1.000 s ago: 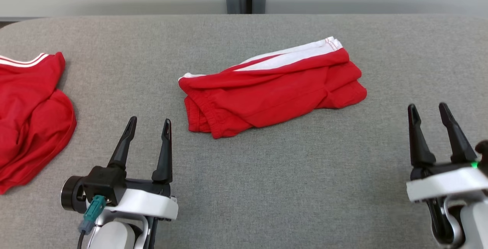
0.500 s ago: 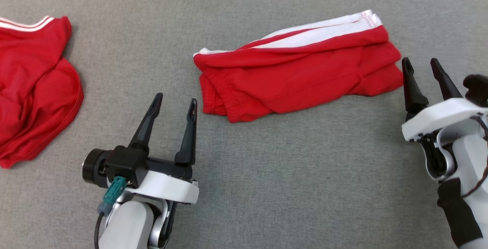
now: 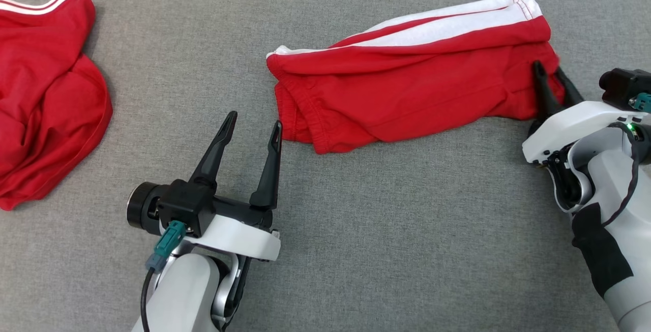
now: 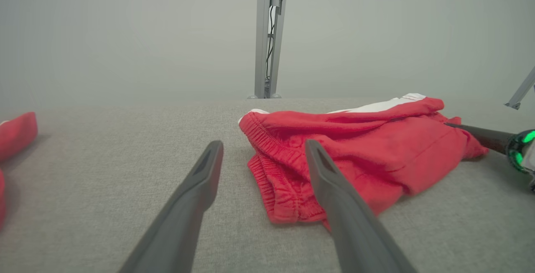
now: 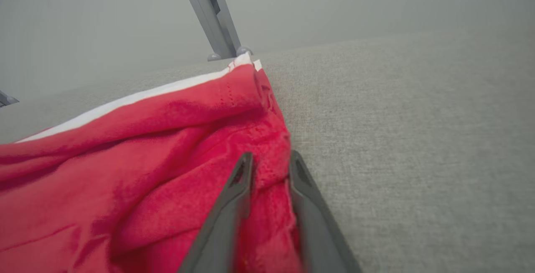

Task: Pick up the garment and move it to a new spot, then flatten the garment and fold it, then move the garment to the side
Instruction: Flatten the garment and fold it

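Observation:
The garment (image 3: 407, 98) is a pair of red shorts with white side stripes, lying folded at the middle of the grey table (image 3: 407, 230). My right gripper (image 3: 548, 67) is at its right end, fingers closing on a fold of the red hem. In the right wrist view that fold of the garment (image 5: 125, 160) lies between my right gripper's fingers, not yet pinched. My left gripper (image 3: 254, 119) stands open just left of the elastic waistband end, holding nothing. The left wrist view has the garment (image 4: 376, 147) ahead and right of my left gripper (image 4: 263, 143).
A second red garment (image 3: 46, 93) with white trim lies crumpled at the table's left, its edge also in the left wrist view (image 4: 16, 133). A metal post (image 4: 267, 34) rises behind the table's far edge. Bare grey fabric surface lies in front of the shorts.
The head camera has tipped down and nearer. My right gripper has gone forward to the shorts' right end and is closing on the hem. My left gripper has come closer to the waistband.

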Tool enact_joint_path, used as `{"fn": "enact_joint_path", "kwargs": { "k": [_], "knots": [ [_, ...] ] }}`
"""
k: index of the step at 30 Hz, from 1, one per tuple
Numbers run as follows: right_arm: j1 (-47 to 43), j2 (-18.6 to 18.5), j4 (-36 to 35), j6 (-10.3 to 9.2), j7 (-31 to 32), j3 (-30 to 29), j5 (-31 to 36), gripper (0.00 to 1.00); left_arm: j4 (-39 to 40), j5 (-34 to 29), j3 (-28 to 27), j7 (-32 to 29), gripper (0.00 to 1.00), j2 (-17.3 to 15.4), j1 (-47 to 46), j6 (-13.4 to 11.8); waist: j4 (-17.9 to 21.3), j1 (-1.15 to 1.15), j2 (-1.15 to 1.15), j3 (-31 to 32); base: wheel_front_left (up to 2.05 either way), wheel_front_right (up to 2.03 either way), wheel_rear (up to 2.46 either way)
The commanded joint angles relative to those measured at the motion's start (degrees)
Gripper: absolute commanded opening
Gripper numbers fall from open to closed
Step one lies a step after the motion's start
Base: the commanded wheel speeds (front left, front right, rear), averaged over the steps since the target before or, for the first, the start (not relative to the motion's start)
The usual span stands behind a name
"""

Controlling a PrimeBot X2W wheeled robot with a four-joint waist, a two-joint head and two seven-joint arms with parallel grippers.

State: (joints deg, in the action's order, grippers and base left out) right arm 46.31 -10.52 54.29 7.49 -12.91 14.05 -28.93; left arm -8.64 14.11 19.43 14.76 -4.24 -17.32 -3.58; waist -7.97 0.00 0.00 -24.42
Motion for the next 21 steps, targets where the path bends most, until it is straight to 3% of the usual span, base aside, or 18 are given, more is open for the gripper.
{"fn": "enact_joint_path", "kwargs": {
  "k": [1, 6, 12, 21],
  "knots": [
    [-1.50, 0.82, 1.04, 0.02, 0.11, 0.66, -0.55, 0.00, 0.00, -0.06, -0.19, 0.39, 1.00, 0.08, -1.29, 0.20, -0.01, 0.00, 0.00, -0.03, 0.00, 0.00, 0.00],
    [-6.35, 2.01, -0.05, 0.09, -0.63, 4.21, -3.68, 0.00, 0.59, 0.26, -0.81, 0.36, 1.00, 0.33, -0.77, 0.19, 0.57, 0.00, 0.00, 0.15, 0.00, 0.00, 0.00],
    [-15.00, -0.20, -6.85, 0.00, -1.60, 6.73, -8.28, 0.00, 0.98, -0.12, -2.06, 0.36, 1.00, 0.13, 0.46, -0.03, 2.61, 0.00, 0.00, 1.40, 0.00, 0.00, 0.00],
    [-26.58, -3.00, -20.28, -0.13, -2.13, -0.31, -8.43, 0.00, 1.34, -0.45, -3.55, 0.37, 1.00, -1.00, 2.49, -0.43, 5.25, 0.00, 0.00, 4.36, 0.00, 0.00, 0.00]
  ]
}}
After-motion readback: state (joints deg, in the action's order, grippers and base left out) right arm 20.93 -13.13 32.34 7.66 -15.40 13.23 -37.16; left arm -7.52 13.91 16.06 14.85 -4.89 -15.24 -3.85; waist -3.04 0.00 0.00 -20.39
